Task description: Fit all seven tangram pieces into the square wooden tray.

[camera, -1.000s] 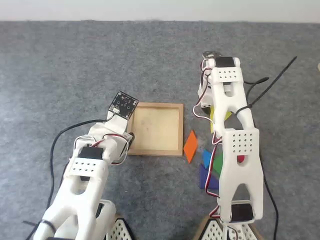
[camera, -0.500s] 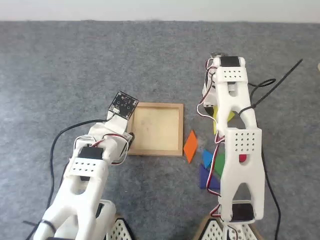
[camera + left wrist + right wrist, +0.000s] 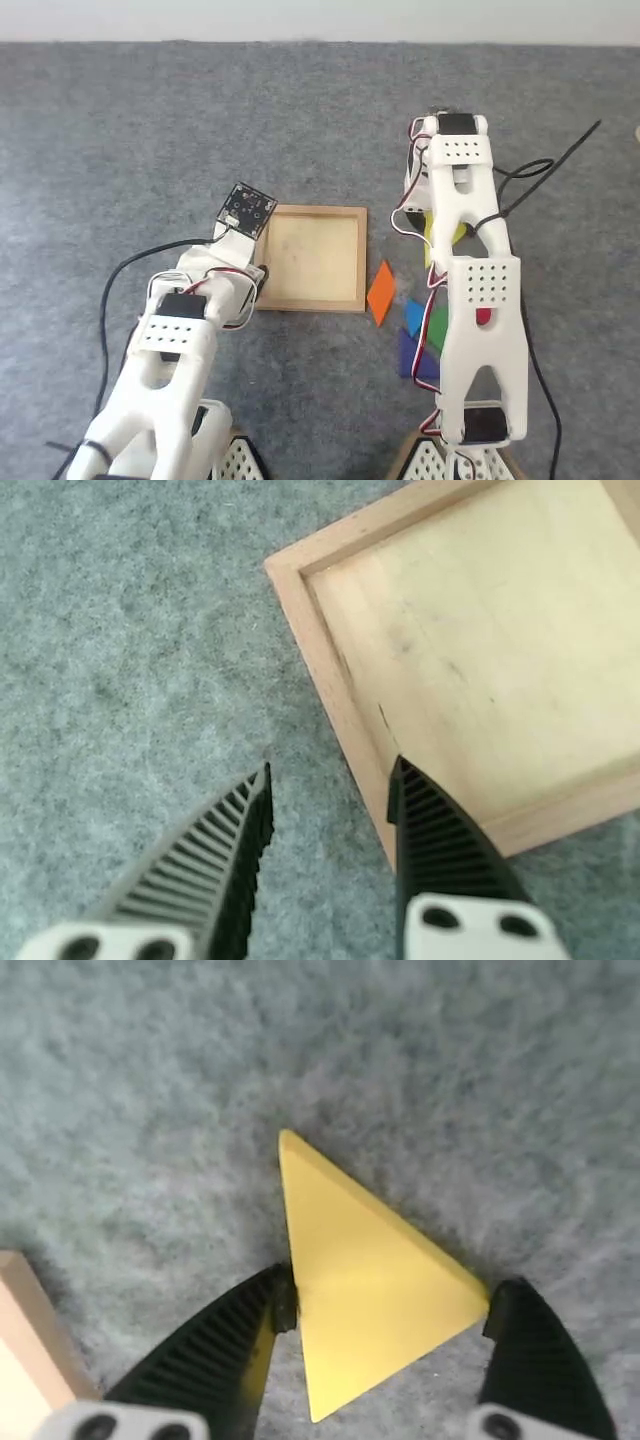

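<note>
We straddle the yellow wooden triangle (image 3: 360, 1290); the square wooden tray (image 3: 315, 212) holds nothing yet.
Nearest, a purple triangle (image 3: 408, 358), blue piece (image 3: 412, 316), green piece (image 3: 434, 322) and orange parallelogram (image 3: 381, 291) lie loose right of the tray; our left gripper (image 3: 332, 775) hovers spread at its near-left corner, probably to steady it; farther, the fingers of our right gripper (image 3: 392, 1305) flank the yellow triangle, closed on it; grey carpet (image 3: 150, 130), pale far wall (image 3: 300, 20).

I watch through a high camera looking steeply down over the grey mat (image 3: 150, 130) from the near side, while each wrist camera hangs close above it facing down, the left sharing a corner of the wooden tray (image 3: 315, 258) with the high view, the right the yellow triangle (image 3: 365, 1300).
</note>
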Robot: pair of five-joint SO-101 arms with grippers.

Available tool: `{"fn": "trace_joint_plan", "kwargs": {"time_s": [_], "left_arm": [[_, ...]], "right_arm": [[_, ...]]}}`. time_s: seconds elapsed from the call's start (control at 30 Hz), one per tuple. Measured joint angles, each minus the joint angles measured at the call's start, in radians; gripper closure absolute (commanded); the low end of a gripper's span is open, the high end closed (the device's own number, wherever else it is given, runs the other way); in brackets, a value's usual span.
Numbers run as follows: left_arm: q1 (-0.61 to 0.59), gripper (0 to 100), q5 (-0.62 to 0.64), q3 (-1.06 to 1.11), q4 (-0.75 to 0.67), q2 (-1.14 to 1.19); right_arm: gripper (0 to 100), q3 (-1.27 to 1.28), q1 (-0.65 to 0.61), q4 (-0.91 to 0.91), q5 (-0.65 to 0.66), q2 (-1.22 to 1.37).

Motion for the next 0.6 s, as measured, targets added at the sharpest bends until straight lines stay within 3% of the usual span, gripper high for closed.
{"fn": "trace_joint_plan", "kwargs": {"time_s": [0.6], "left_arm": [[0.002,82,-0.002,0.000,0.000,0.000]], "right_arm": [[72.9,-0.012,0.002,0.008,0.023,0.002]]}}
